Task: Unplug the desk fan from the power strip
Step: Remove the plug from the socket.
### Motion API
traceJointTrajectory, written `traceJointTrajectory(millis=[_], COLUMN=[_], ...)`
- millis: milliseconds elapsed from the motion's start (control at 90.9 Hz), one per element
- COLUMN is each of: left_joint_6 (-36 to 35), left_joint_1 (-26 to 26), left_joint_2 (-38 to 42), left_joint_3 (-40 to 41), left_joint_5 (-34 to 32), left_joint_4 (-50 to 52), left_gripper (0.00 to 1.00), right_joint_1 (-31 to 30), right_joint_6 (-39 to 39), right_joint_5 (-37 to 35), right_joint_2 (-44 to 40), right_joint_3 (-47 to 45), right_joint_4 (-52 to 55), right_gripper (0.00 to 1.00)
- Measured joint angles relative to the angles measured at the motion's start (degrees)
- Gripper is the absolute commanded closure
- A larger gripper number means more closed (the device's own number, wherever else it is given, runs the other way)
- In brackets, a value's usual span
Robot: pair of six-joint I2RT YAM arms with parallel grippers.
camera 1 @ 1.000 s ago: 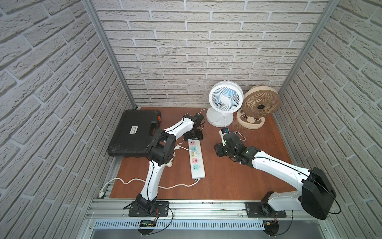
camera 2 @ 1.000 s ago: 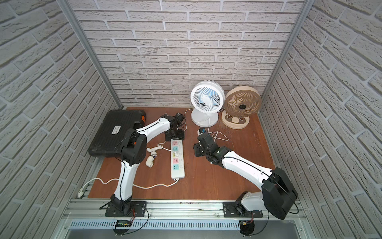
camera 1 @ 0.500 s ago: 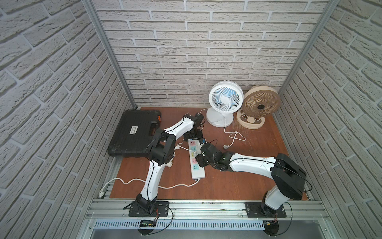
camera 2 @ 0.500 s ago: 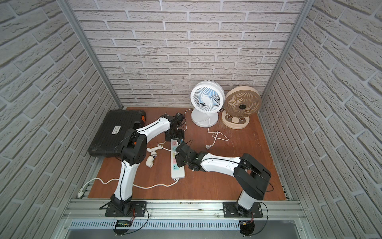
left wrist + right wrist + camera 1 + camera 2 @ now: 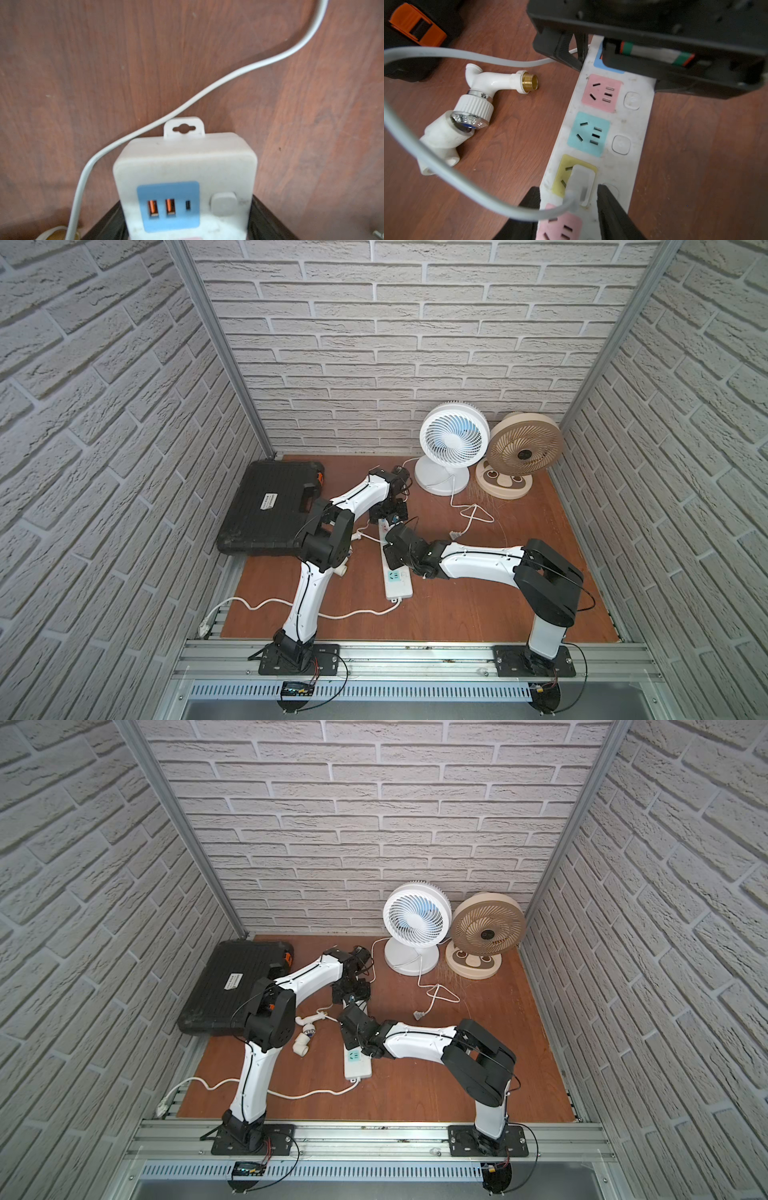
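Your right pincer (image 5: 566, 188) has swung over the power strip (image 5: 629, 124), released, straddling the seated white plug (image 5: 582, 178). Left pincer (image 5: 186, 218) clenches the strip's end. Close and pull next.

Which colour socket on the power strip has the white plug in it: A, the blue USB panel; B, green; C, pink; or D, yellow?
D: the right wrist view shows the white plug seated in the yellow socket panel of the power strip, while the pink and green sockets further along the strip are empty.
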State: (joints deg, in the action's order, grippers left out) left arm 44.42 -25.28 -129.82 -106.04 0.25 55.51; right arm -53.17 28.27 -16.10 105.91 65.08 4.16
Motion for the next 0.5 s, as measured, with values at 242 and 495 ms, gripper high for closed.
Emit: traceJointTrajectory(millis=[242, 495], left_joint_6=[-0.11, -0.33], left_joint_1=[0.17, 0.74], left_joint_2=[0.0, 0.02], left_joint_3=[0.02, 0.09], left_joint_5=[0.44, 1.88], left_joint_4=[0.0, 0.0], left_gripper=[1.0, 1.0], right_joint_1=[0.0, -0.22], right_joint_6=[-0.24, 0.07], right_joint_5=[-2.69, -3.85], right_joint_2=[2.34, 2.62], right_joint_3=[1.57, 1.68], right_joint_4=[1.33, 2.03], right_gripper=[0.62, 0.79])
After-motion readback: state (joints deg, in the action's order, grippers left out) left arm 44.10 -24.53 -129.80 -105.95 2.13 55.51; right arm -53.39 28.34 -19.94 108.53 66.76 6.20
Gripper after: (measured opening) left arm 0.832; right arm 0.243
